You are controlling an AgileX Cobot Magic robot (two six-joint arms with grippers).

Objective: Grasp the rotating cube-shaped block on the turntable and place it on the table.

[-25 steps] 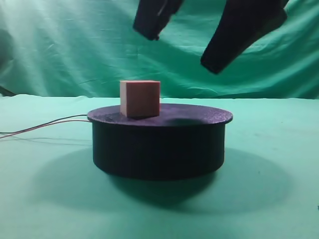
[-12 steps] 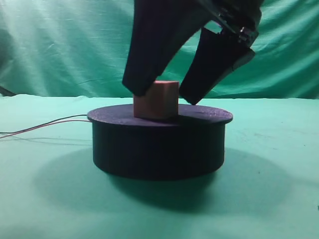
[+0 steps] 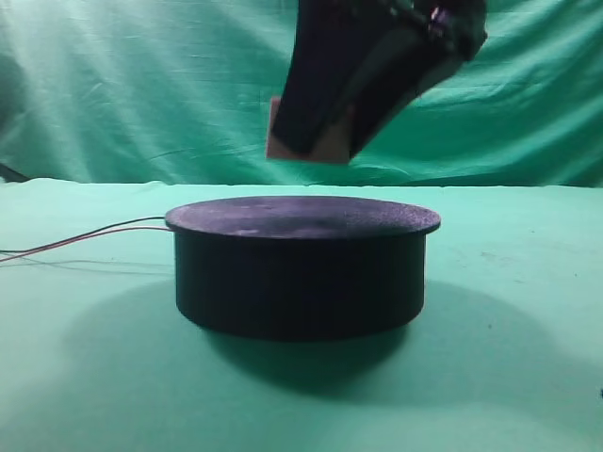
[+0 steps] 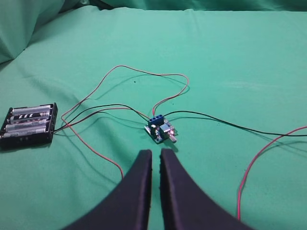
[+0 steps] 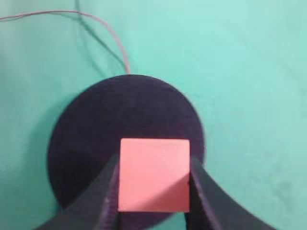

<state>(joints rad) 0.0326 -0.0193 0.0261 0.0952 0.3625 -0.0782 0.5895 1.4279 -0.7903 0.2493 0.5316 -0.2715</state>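
Cube-shaped block (image 5: 153,175) clamped between right gripper (image 5: 152,191) fingers, clear above turntable (image 3: 301,268) rim, left gripper (image 4: 155,160) fingers nearly touching, holding nothing.

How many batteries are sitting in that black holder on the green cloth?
3 show in the battery holder at the left of the left wrist view, lying side by side. Its near wall may hide a fourth.

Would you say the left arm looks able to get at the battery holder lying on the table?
Probably yes: the battery holder lies in the open on the green table, and the left gripper, fingers nearly together, holds nothing.
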